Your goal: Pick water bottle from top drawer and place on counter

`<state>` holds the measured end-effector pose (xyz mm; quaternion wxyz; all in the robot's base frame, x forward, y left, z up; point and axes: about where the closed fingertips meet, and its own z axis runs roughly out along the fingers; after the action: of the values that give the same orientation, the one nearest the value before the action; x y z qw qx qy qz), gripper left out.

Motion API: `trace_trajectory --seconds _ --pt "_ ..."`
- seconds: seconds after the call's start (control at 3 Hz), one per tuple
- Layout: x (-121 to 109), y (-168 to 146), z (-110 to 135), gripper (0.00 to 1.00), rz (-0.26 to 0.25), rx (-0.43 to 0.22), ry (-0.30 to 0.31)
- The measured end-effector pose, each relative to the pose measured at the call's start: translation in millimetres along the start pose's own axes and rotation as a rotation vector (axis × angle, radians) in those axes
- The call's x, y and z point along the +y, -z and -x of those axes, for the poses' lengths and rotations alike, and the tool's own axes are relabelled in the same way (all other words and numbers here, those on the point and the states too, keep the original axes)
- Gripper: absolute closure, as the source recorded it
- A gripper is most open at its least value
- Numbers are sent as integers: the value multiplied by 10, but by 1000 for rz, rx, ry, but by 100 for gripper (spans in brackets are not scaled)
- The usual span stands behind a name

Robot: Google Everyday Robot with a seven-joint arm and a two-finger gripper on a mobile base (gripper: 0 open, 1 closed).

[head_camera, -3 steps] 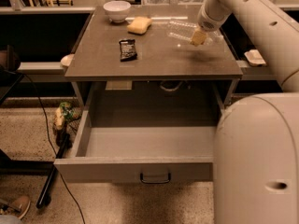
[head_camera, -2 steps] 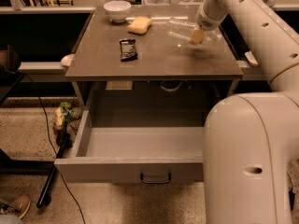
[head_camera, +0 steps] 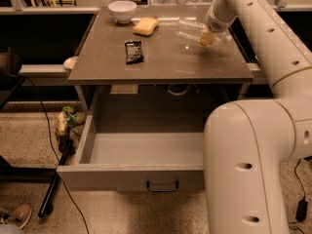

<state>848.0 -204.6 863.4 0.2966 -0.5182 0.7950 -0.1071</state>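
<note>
Robot arm point(head_camera: 253, 150): bulky white, rises in front of the counter's right side and reaches over its far right corner. Counter point(head_camera: 161, 62): smooth, slightly glossy, so a round thing may roll on it. Top drawer point(head_camera: 131, 177): pulled fully out below the counter's front edge; what shows of its floor holds nothing. Water bottle point(head_camera: 191, 29): lies on its side on the counter's far right part, no longer in the drawer. Bowl point(head_camera: 122, 9) at the counter's far left, sponge point(head_camera: 146, 26) just right of it, dark packet point(head_camera: 133, 51) left of centre. All are well apart from the bottle. Gripper point(head_camera: 206, 38): right at the bottle, low over the counter; cannot tell whether it grips or has let go. Risks, as I judge them: a bottle lying flat could roll toward the front or back edge once released. A lift-off that drags it would do the same.
</note>
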Motion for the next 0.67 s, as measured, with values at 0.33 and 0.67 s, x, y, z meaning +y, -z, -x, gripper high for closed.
trace_trajectory --seconds 0.33,0.67 --pt "-6 -22 -16 13 10 -1 -2" --pt "-57 37 -72 0 4 -4 -19"
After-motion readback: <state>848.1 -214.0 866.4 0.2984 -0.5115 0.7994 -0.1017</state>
